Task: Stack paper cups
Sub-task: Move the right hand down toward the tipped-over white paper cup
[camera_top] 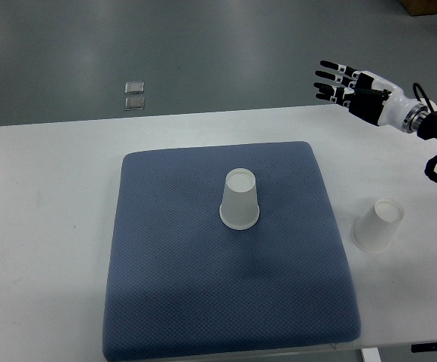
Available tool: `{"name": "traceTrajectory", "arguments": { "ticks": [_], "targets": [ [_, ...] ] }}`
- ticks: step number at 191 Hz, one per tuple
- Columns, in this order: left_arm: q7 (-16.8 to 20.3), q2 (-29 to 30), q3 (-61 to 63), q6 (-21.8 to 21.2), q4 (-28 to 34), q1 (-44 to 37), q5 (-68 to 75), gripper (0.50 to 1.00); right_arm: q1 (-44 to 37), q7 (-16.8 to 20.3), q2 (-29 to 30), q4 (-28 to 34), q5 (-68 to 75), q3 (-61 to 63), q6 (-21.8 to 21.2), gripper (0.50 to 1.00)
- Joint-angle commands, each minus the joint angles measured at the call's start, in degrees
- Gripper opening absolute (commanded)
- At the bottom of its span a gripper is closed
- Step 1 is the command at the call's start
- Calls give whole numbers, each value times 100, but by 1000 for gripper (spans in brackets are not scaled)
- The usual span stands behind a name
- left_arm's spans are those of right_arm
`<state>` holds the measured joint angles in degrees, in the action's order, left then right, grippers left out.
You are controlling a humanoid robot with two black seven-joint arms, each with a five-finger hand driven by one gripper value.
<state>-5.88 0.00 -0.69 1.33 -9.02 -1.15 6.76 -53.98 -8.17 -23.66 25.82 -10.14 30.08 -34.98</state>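
Your right robot hand [343, 83] hovers spread and empty past the tabletop's [45, 226] far right corner. Neither cup is stacked yet. Reach for the cup [377, 225] near the right edge.

Two upside-down white paper cups [239, 199] [377, 225], well apart

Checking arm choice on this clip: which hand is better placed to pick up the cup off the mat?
Right. The right hand, fingers open, hovers beyond the loose cup on the table's right side. No left arm shows.

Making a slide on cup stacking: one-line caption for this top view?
Right hand open above the table's far edge; one upside-down cup on the blue mat, another beside it.
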Motion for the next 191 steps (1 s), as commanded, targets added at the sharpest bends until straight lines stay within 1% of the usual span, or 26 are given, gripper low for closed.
{"name": "traceTrajectory", "arguments": {
  "ticks": [1,30,42,46,67,85,95,104,119,126,127,128,129,130,131,134,136,145,146,152,164,177,191],
  "targets": [
    [-1,0,8,-1,6,0,1,1000,-201,-123,-455,2,-647,-11,-2,924],
    [-1,0,8,-1,6,0,1,1000,-649,-220,-1185,46,-2054,-2,-2,924],
    [-1,0,8,-1,6,0,1,1000,-781,-361,-1440,186,-2739,-11,-2,924],
    [-1,0,-1,-1,6,0,1,1000,-799,-466,-1536,309,-3098,-11,-2,924],
    [-1,0,8,-1,-3,0,1,1000,-781,-782,-1782,705,-4092,-2,-2,921],
    [-1,0,8,-1,6,0,1,1000,-728,-976,-1800,837,-4664,-46,-2,919],
    [-1,0,-1,-1,6,0,1,1000,-667,-1213,-1818,863,-5016,-81,-2,919],
    [-1,0,-1,-1,-3,0,1,1000,-641,-1529,-1888,898,-5323,-99,-2,919],
    [-1,0,-1,-1,6,0,1,1000,-614,-1952,-2038,1074,-5807,-231,-2,919],
    [-1,0,-1,-1,-3,0,1,1000,-605,-2267,-2143,1179,-6166,-406,-2,919],
    [-1,0,-1,-1,-3,0,1,1000,-605,-2268,-2143,1179,-6167,-406,-2,919],
    [-1,0,-1,-1,6,0,1,1000,-614,-2364,-2160,1197,-6263,-459,-2,919],
    [-1,0,-1,-1,6,0,1,1000,-614,-2365,-2161,1197,-6264,-459,-2,919],
    [-1,0,-1,-1,-3,0,1,1000,-614,-2460,-2187,1214,-6359,-511,-2,919],
    [-1,0,-1,-1,-3,0,1,1000,-614,-2461,-2187,1215,-6360,-512,-2,919],
    [-1,0,-1,-1,-3,0,1,1000,-614,-2645,-2213,1258,-6535,-634,-2,919],
    [-1,0,-1,-1,6,0,1,1000,-614,-2683,-2222,1276,-6614,-687,-2,919],
    [-1,0,-1,-1,-3,0,1,1000,-623,-2683,-2257,1382,-6914,-987,26,919],
    [-1,0,-1,-1,6,0,1,1000,-623,-2683,-2266,1408,-6966,-1056,131,919],
    [-1,0,-1,-1,6,0,1,1000,-632,-2683,-2327,1504,-7090,-1328,377,919],
    [-1,0,-1,-1,6,0,1,1000,-676,-2683,-2573,1733,-7160,-1891,720,919],
    [-1,0,-1,-1,-3,0,1,1000,-772,-2683,-2846,1935,-7169,-2313,809,919],
    [-1,0,-1,-1,6,0,1,1000,-931,-2683,-2978,2093,-7187,-2612,817,919]
  ]
}}
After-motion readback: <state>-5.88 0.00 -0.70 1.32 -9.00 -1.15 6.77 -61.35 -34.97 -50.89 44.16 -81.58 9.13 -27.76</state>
